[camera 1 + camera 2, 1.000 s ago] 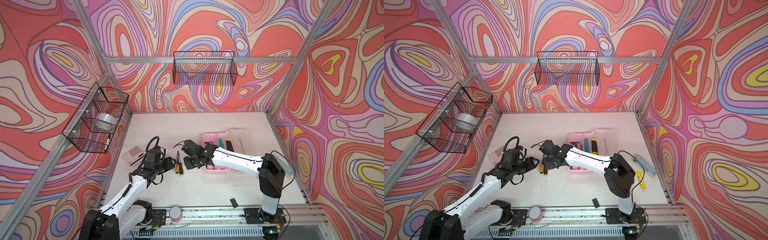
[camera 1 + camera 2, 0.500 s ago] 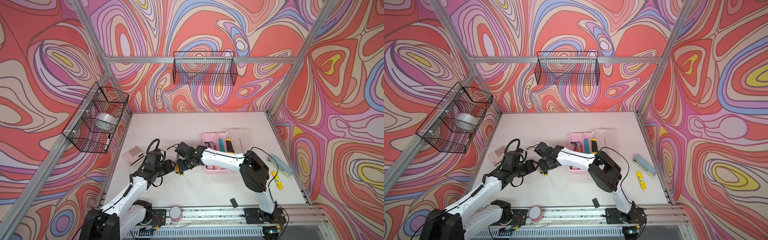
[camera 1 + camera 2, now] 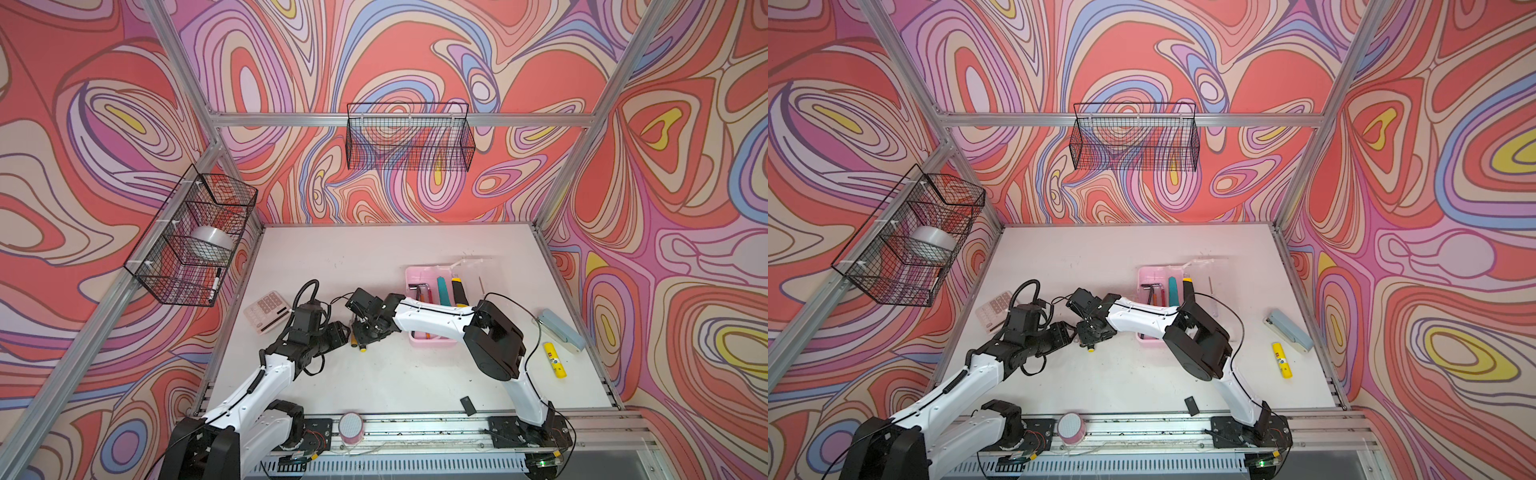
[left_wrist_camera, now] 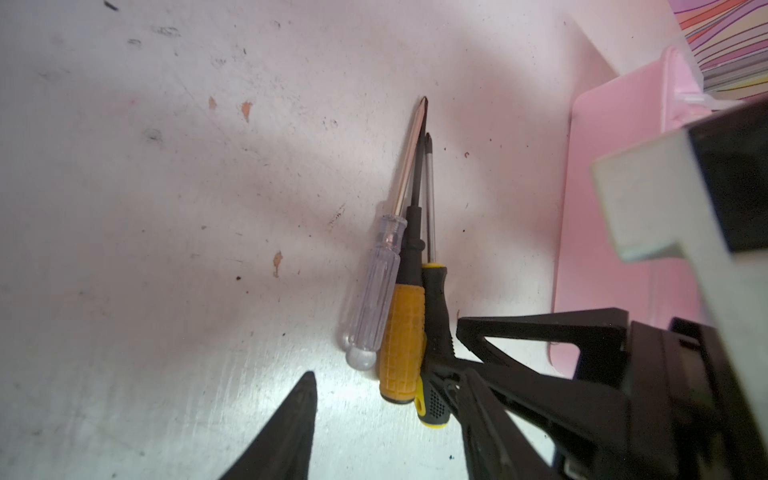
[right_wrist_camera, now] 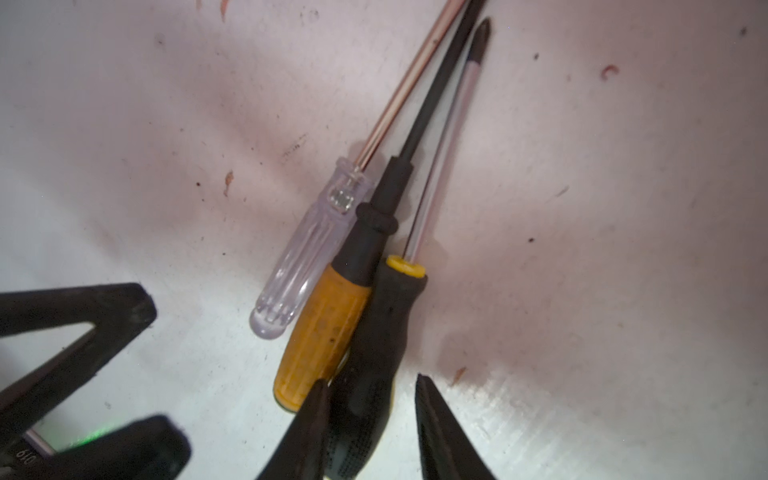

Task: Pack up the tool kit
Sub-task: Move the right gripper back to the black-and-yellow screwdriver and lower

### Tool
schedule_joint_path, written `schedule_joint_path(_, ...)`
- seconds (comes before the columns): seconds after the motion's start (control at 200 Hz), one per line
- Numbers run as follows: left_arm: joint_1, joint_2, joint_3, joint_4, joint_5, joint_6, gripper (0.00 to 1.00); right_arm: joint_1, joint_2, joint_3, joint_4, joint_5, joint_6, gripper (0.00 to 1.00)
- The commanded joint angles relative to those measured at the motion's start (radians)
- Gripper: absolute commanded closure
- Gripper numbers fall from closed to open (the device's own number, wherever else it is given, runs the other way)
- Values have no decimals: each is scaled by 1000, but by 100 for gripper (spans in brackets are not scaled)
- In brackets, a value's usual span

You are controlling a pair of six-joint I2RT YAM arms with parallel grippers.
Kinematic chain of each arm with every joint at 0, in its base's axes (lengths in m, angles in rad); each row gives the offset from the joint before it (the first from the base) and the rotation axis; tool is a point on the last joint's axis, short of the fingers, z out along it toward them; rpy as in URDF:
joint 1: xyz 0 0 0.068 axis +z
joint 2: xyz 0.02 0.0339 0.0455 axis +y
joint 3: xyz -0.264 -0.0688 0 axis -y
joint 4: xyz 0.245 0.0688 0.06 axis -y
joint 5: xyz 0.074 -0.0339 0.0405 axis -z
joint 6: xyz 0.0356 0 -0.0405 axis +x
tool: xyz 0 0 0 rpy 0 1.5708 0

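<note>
my left gripper (image 3: 344, 331): low over the table (image 3: 374, 253), left of centre in both top views. The jaws are partly apart and grip nothing. In the left wrist view the three handle butts lie just ahead of my fingertips.
my right gripper (image 5: 370, 380): reaches across to just right of my left one. The jaws are narrow and straddle the butt of the black-handled screwdriver (image 5: 382, 328). A sliver of table shows between that handle and one finger, so I am not clamped on it.
black-handled screwdriver: flat on the table, with a yellow collar and a silver shaft. It is the rightmost of three in the right wrist view.
yellow-handled screwdriver (image 5: 322, 345): the middle one, with a black shaft, its side touching the black handle.
clear-handled screwdriver (image 5: 307, 257): leftmost, touching the yellow handle. All three shafts run toward the upper right of that frame.
pink box (image 3: 419, 275): right of centre in both top views, near the screwdrivers. My right forearm crosses its lower half.
lid (image 3: 467, 264): open, at the box's upper right.
inside the box: hex keys (image 3: 419, 287), teal knife (image 3: 441, 291) and yellow-black knife (image 3: 458, 291), side by side.
calculator (image 3: 268, 311): near the table's left edge.
glue stick (image 3: 555, 359): far right, well apart from the box.
</note>
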Motion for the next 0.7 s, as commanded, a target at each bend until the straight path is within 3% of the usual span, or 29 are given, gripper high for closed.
schedule_joint_path(0.0, 7, 5, -11, -3, -10, 13, 45, 2, 30, 20, -15, 23, -10, 64)
schedule_joint_path(0.696, 8, 33, -21, 24, -19, 10, 45, 28, 54, 96, -183, 207, -23, 65)
